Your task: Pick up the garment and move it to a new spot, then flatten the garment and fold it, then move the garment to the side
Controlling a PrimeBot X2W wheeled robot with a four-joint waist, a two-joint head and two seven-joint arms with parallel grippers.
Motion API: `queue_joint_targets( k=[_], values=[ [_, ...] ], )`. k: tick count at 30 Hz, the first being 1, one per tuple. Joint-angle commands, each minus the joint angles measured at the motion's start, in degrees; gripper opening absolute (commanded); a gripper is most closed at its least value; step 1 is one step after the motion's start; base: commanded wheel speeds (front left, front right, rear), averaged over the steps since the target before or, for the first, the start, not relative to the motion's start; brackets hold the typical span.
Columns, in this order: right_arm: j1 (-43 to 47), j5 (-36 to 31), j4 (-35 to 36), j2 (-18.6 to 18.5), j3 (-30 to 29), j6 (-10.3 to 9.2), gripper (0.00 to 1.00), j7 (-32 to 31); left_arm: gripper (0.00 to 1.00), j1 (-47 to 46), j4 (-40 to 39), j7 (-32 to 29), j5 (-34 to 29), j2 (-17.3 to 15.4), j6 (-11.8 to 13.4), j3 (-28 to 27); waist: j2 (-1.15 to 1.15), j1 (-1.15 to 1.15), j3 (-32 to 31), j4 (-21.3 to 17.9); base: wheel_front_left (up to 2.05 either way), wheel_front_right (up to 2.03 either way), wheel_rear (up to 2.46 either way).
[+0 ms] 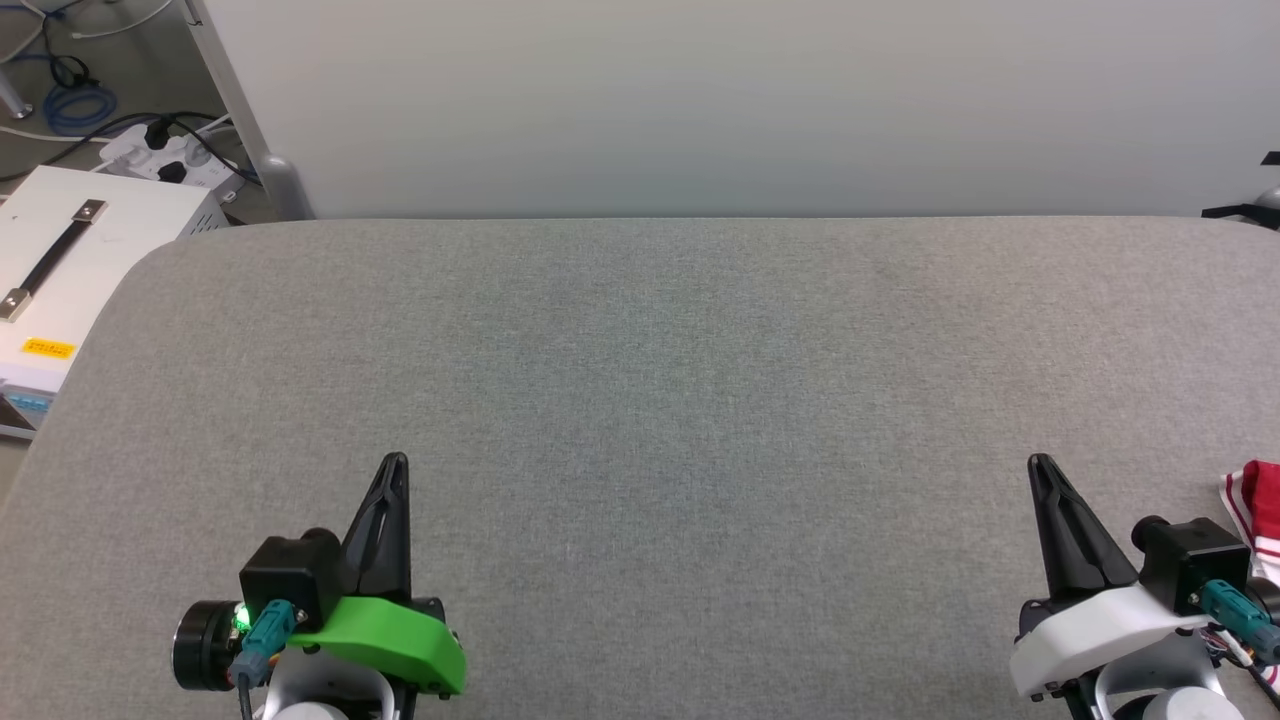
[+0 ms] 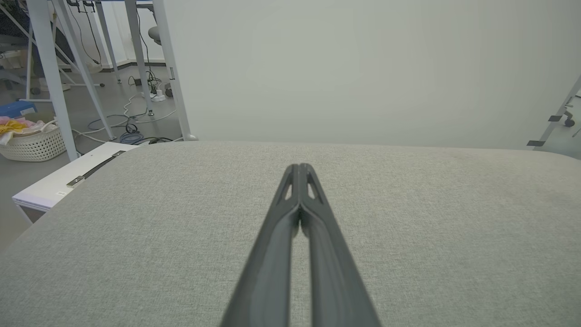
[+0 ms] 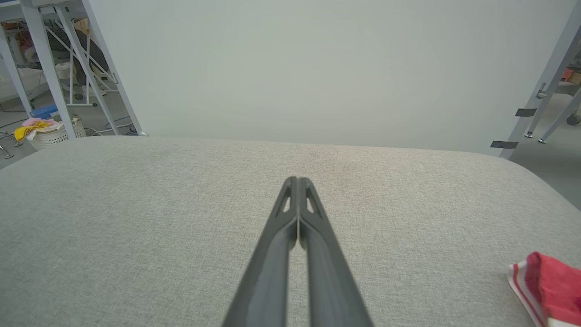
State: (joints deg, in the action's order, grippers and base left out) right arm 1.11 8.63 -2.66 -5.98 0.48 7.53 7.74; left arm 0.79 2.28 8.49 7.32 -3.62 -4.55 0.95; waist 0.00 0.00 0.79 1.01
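Note:
A corner of the garment point(image 1: 1255, 505), red cloth with red-and-white striped trim, lies at the right edge of the grey table, partly behind my right wrist. The same corner of the garment point(image 3: 547, 286) sits low and to the right in the right wrist view, apart from the fingers. My right gripper point(image 1: 1040, 462) point(image 3: 298, 179) is shut with nothing in it, left of the garment. At the lower left my left gripper point(image 1: 397, 460) point(image 2: 299, 166) is also shut and empty, above bare table.
The grey fabric table point(image 1: 680, 380) ends at a pale partition wall point(image 1: 740, 100). A white box with a black strap point(image 1: 70, 260) stands off the table's left side, with a power strip and cables point(image 1: 170, 155) behind it. A white basket of cloth point(image 2: 29, 138) sits on the floor.

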Motion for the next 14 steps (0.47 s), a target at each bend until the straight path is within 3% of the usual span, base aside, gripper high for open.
queue_joint_targets(
  k=[1,14],
  values=[
    [-0.49,-0.70,0.39,0.17,-0.12,-0.02,0.00,-0.36,0.00,-0.33,-0.36,-0.43,-0.82,0.28,0.51,-0.22,0.00,0.00,-0.02,-0.02,0.00,0.00,0.00],
    [-0.63,-2.50,0.91,0.84,-0.20,-0.02,0.00,-2.04,0.00,-0.44,-0.79,-2.26,-2.30,0.38,1.43,-0.39,0.00,0.00,-0.19,-0.25,0.00,0.00,0.00]
  ],
)
